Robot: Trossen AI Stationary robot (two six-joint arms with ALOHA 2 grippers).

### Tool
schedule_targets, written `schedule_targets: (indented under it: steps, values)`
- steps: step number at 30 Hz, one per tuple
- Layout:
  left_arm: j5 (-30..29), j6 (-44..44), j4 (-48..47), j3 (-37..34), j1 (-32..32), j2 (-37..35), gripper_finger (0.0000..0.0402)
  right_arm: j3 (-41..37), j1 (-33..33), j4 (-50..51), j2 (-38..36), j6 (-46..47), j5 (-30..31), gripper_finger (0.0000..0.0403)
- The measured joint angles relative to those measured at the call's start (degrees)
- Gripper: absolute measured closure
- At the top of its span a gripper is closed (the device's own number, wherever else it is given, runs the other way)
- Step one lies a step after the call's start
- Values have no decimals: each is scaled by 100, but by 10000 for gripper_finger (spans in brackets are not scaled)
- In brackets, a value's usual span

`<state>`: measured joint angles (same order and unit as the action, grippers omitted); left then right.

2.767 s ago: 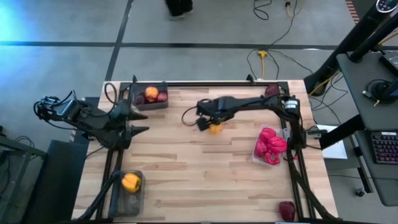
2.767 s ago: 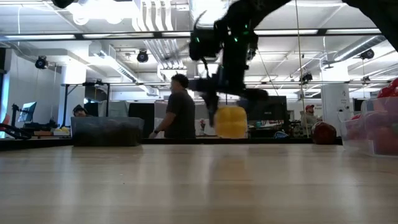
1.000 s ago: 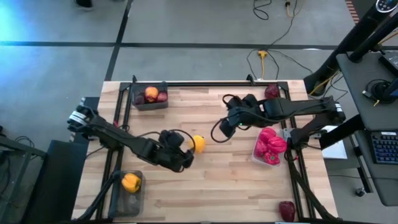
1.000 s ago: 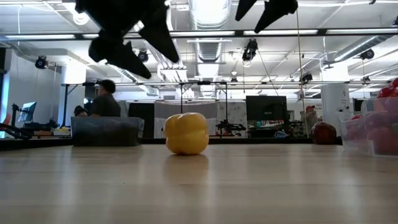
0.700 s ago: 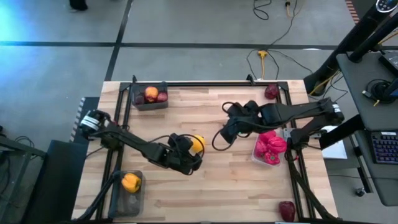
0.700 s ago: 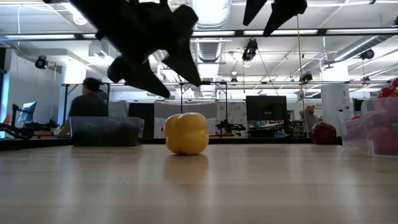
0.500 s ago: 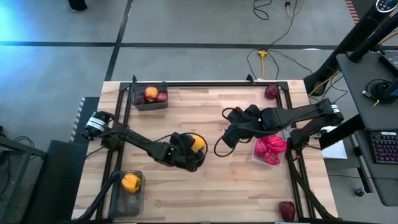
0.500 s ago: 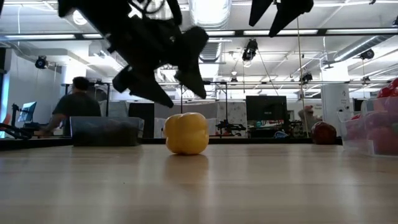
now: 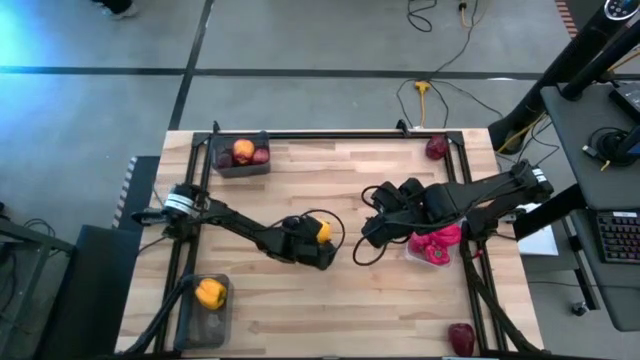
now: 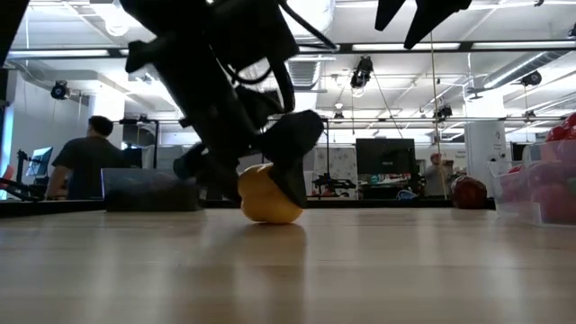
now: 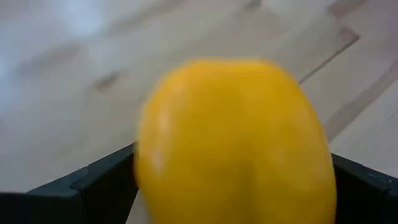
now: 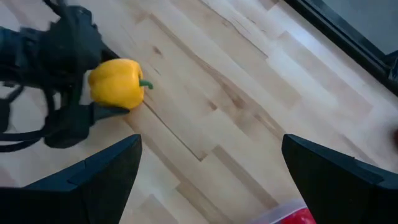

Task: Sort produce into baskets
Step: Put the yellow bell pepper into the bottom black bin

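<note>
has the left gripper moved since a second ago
Yes. The left gripper has advanced away from the bin with the yellow pepper, and now straddles the yellow pepper on the table.

This is an open-plan robotics lab or workshop. Exposed ducts (image 10: 301, 18) and strip lights (image 10: 378, 47) run across the high ceiling, with monitors (image 10: 385, 157) and equipment racks (image 10: 142, 139) at the far side. A person (image 10: 83, 171) sits at a desk there. Cables (image 9: 432, 92) trail over the grey concrete floor (image 9: 300, 40) beyond the wooden table (image 9: 300, 300).

Yellow pepper (image 11: 233, 143) between the left claw's (image 11: 233, 186) fingers (image 11: 99, 186)
</note>
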<state>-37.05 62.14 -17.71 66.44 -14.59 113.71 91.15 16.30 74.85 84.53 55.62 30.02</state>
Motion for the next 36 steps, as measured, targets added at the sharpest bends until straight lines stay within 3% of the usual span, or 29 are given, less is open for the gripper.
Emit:
schedule_targets:
  steps: [5,12,18,22,25,29,33,36]
  values:
    - [249,15,2,28,41,125,39,-9,0,-9,0,-2,4,23]
    - [342,-402,-52,30,-29,-241,118,-9,-5,-9,0,-116,204,23]
    - [1074,-1607,-163,30,-336,-1122,118,-9,-5,41,0,-259,250,23]
    - [1612,-1896,-1100,32,-791,-1885,118,-46,-8,76,0,-445,416,23]
    - [2078,-1524,-2082,32,-1053,-2397,118,-135,-57,76,0,-520,627,23]
    - [3127,-694,-3138,32,-1481,-2933,118,-336,-219,70,0,-487,666,23]
    - [4087,271,-3872,29,-2102,-3183,118,-688,-325,-21,0,-275,681,23]
    - [4437,875,-4163,26,-2567,-3211,118,-993,-333,-109,0,-267,673,23]
